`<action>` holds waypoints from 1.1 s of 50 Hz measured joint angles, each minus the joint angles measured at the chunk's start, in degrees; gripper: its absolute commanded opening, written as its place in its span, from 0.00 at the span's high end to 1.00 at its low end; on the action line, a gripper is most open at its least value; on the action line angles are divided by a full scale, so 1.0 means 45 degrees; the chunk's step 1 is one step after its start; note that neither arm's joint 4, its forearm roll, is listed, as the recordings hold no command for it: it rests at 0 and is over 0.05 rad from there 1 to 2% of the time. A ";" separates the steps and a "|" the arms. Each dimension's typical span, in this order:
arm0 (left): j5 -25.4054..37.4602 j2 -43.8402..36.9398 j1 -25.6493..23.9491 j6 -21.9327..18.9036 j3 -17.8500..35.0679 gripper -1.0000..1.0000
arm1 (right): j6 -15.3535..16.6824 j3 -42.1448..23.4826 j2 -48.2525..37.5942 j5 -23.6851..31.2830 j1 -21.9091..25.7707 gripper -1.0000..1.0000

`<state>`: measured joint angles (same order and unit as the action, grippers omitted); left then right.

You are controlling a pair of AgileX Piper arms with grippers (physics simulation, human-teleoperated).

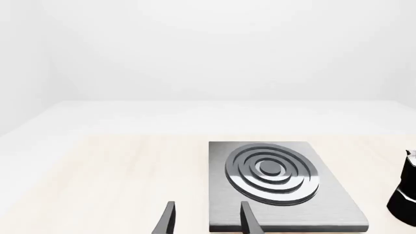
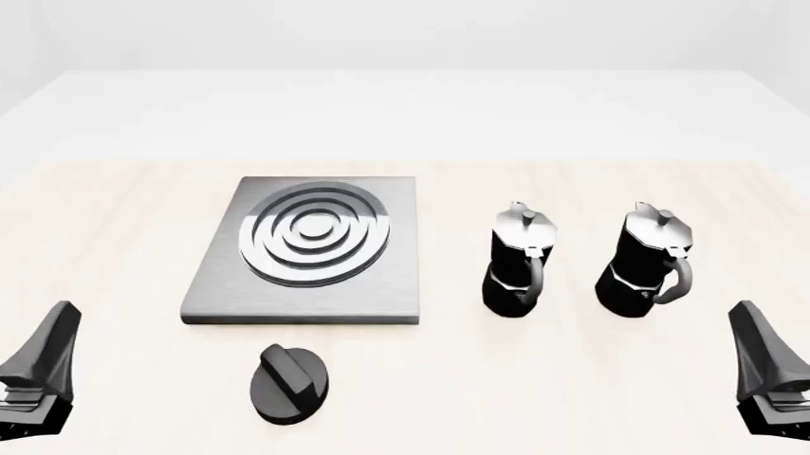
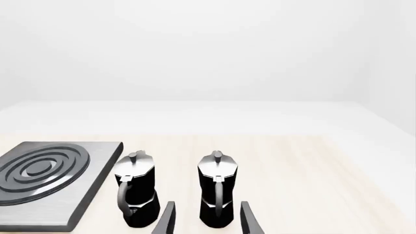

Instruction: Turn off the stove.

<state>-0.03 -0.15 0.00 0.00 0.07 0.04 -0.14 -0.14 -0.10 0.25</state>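
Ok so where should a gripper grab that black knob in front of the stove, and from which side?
Probably the raised ridge across the top of the knob, coming straight down from above. The knob lies flat on the table, so its low round rim offers little to pinch, while the ridge gives two flat faces for turning. The left gripper is nearer; its fingers look open in its wrist view.

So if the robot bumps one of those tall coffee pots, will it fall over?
Probably yes. The left moka pot stands tall on a fairly small base, so a push near its silver top would likely tip it. It looks stiff metal, so it shouldn't bend. Its neighbour, the right moka pot, stands close beside it and might get knocked too. A low nudge would more likely slide it along the table.
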 measured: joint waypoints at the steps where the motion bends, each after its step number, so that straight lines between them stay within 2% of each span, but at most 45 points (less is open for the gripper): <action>1: 0.0001 -0.0006 0.0000 0.0001 0.0004 0.00 | -0.0001 -0.0002 -0.0006 0.0001 -0.0003 0.00; 20: -0.0096 -0.0250 -0.0098 0.0050 0.0061 0.00 | -0.0041 -0.0020 -0.0073 -0.0014 -0.0008 0.00; 31: -0.0821 -0.2099 -0.0397 -0.0023 0.0961 0.00 | -0.0075 -0.0022 -0.0073 -0.0014 -0.0027 0.00; 44: -0.0686 -0.4927 -0.1834 -0.0482 0.2666 0.00 | -0.0086 -0.0020 -0.0066 -0.0009 -0.0047 0.00; 55: -0.0157 -0.6957 -0.3479 -0.1139 0.3206 0.00 | -0.0079 -0.0017 -0.0077 -0.0015 -0.0040 0.00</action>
<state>-0.74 -31.46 -15.66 -5.12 14.50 -0.32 -0.22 -0.49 -0.16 0.08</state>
